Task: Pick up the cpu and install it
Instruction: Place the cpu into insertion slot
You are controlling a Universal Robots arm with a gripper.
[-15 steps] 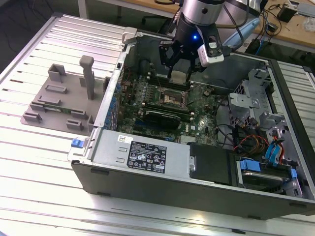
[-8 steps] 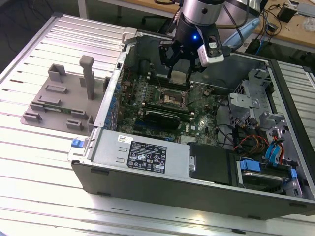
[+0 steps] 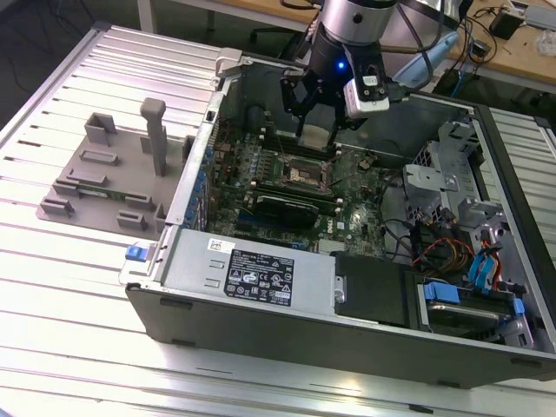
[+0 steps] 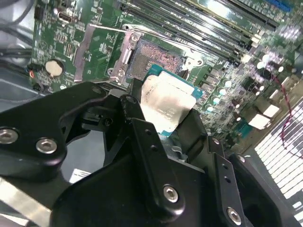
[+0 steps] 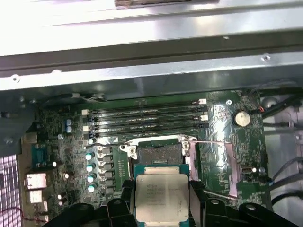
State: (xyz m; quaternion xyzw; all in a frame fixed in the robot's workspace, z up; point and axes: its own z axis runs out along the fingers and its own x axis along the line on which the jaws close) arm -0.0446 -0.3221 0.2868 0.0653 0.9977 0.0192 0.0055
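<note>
No print can be made out well enough to read. The power supply (image 3: pixel 187 261) carries a large black label (image 3: pixel 261 280) on its top face, covered in white lines and symbols. A small white sticker (image 3: pixel 220 246) sits just beside that label, toward the exterior view's left. Both are illegible. In the first wrist view the cpu (image 5: pixel 158 196) bears faint engraved lines on its metal plate, too faint to make out.
</note>
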